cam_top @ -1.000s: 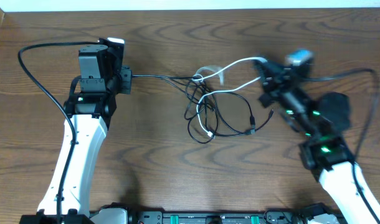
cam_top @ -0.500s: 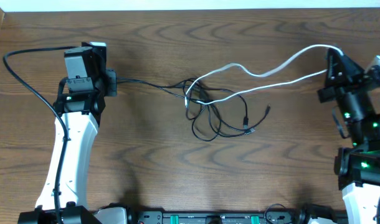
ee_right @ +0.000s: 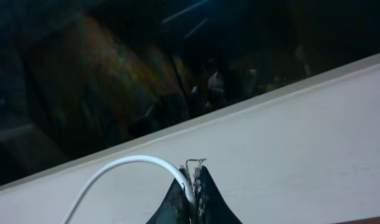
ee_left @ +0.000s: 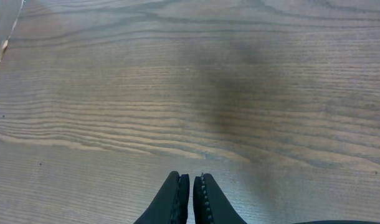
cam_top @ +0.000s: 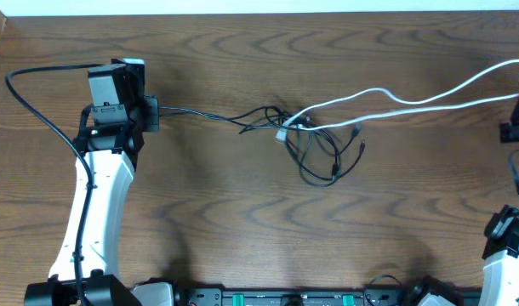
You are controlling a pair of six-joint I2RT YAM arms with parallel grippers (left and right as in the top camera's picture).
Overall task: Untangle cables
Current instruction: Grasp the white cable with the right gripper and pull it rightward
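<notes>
Cables (cam_top: 315, 144) lay knotted on the table (cam_top: 242, 238), left gripper (ee_left: 190, 178) clamped on a black cord (cam_top: 200, 112), right gripper (ee_right: 194, 174) on the white cord (ee_right: 124, 163), apparently to tension the knot from opposite sides

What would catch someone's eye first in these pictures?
The white cable, stretched in two long strands from the middle of the table to the right claw at the right edge. Next, the knot of black cables at centre, with one black cable running left to the shut left claw.
</notes>
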